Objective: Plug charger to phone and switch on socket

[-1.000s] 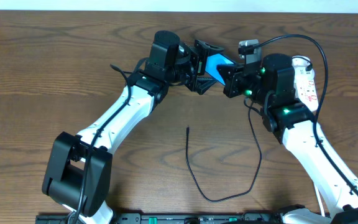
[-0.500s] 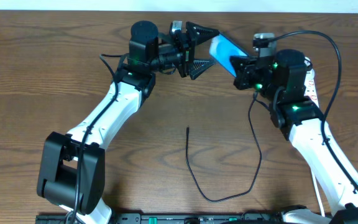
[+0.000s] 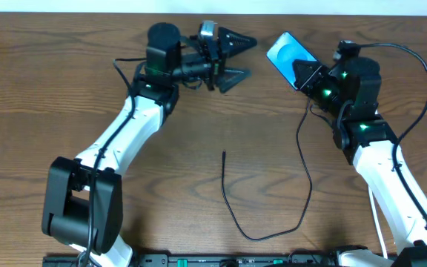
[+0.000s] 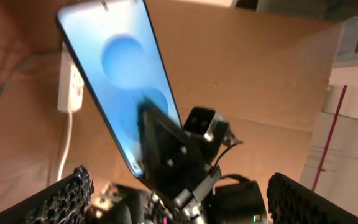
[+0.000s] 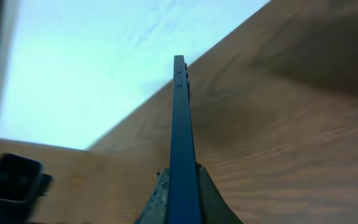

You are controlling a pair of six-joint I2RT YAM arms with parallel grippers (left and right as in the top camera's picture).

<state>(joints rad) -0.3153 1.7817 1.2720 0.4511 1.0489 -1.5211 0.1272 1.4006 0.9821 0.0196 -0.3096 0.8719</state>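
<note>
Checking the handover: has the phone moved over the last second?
Yes. The phone, held in the right pincer, has gone right and farther back, away from the charger tip, which stayed put.

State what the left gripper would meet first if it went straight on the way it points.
Probably the phone, held by the right gripper; the left wrist view shows it straight ahead of the open left gripper, though depth is unclear.
</note>
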